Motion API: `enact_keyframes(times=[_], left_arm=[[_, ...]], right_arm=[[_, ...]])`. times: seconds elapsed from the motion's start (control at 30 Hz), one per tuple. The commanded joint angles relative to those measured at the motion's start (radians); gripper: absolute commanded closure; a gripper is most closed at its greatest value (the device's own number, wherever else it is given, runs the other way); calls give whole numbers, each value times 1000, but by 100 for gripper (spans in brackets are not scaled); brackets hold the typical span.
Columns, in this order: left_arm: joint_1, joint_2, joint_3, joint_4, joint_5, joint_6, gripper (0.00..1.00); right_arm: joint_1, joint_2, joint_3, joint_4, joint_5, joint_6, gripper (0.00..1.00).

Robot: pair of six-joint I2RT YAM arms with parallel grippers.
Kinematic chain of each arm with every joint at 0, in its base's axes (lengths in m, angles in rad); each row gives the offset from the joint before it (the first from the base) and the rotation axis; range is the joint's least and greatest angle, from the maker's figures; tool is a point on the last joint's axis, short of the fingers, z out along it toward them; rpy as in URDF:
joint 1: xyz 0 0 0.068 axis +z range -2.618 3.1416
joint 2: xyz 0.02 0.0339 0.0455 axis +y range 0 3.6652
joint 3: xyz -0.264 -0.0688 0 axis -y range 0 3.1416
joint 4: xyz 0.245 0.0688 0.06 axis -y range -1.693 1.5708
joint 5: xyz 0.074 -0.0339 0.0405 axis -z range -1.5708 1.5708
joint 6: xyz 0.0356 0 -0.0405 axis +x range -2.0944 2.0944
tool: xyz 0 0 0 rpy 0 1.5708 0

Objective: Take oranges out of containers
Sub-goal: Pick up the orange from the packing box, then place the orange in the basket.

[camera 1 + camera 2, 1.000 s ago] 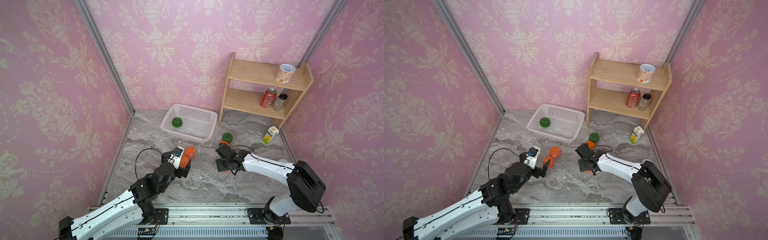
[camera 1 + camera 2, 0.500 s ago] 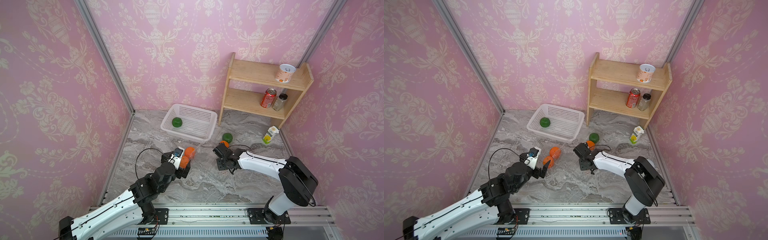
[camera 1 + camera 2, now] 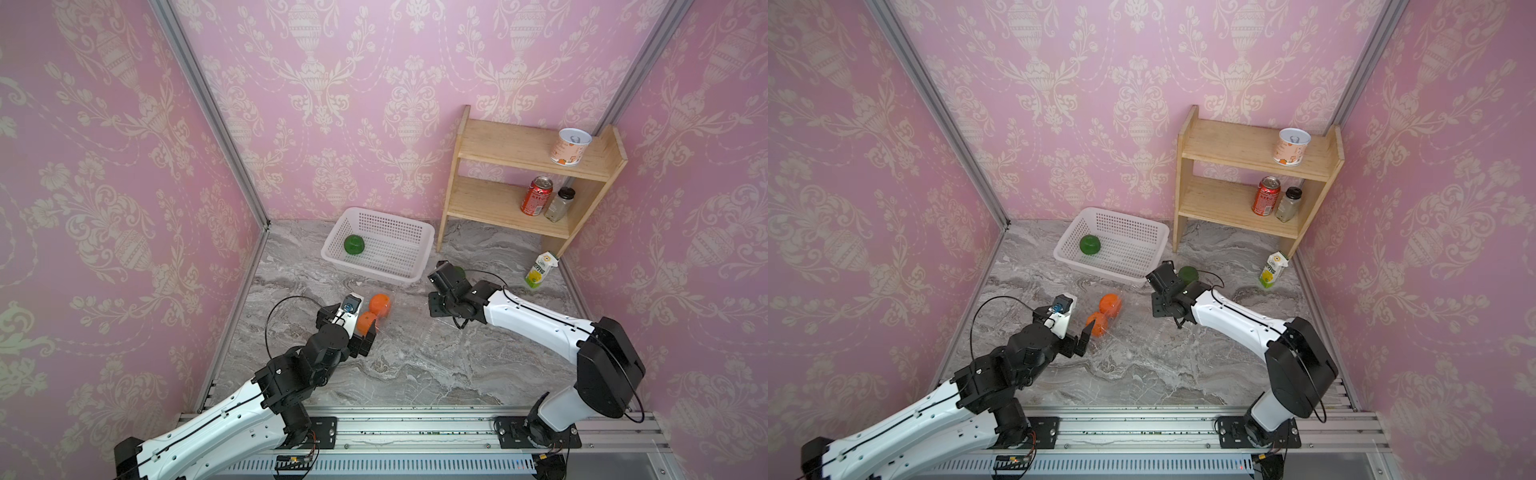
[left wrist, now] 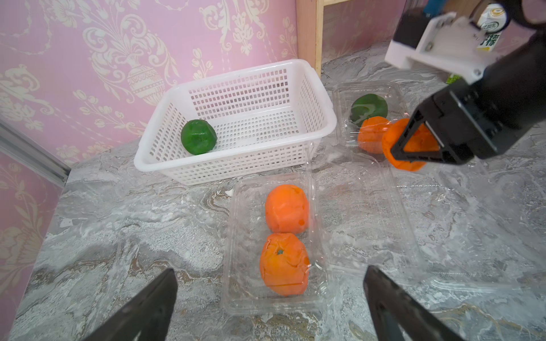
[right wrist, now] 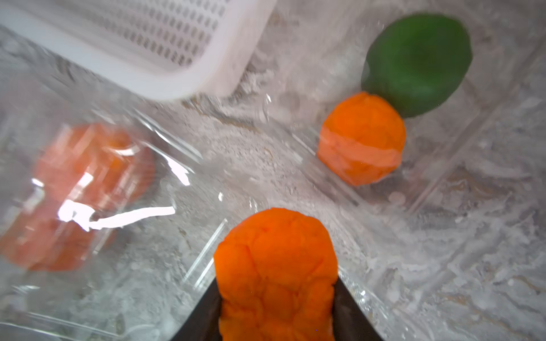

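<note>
Pink walls [image 3: 374,83], grey table [image 3: 415,374] | right tool [image 5: 276,313] clamped on one orange [image 5: 274,254] near white basket [image 5: 147,73] | left tool [image 4: 269,270] wide apart over two oranges [image 4: 286,208] in clear box [image 4: 233,280] | lift slowly, don't squash it.

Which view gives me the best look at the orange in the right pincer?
The right wrist view: the orange fills the foreground, gripped between the dark fingers of the right pincer. The left wrist view shows the orange smaller, partly behind a finger. In both top views the right arm hides it.
</note>
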Motion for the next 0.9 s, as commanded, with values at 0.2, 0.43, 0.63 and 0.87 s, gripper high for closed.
enact_keyframes(times=[0.2,0.43,0.63,0.87], left_arm=[[19,-13,39,-75,-46,-39,1],[24,5,41,-84,-48,-45,1],[28,5,30,-87,-52,-55,1],[34,-7,22,-92,-42,-60,1]], right_arm=[[-100,167,404,-6,-93,-90,57],[-133,409,703,-75,-157,-118,57],[-152,616,940,-157,-221,-116,57],[-151,708,1070,-209,-275,-154,30]])
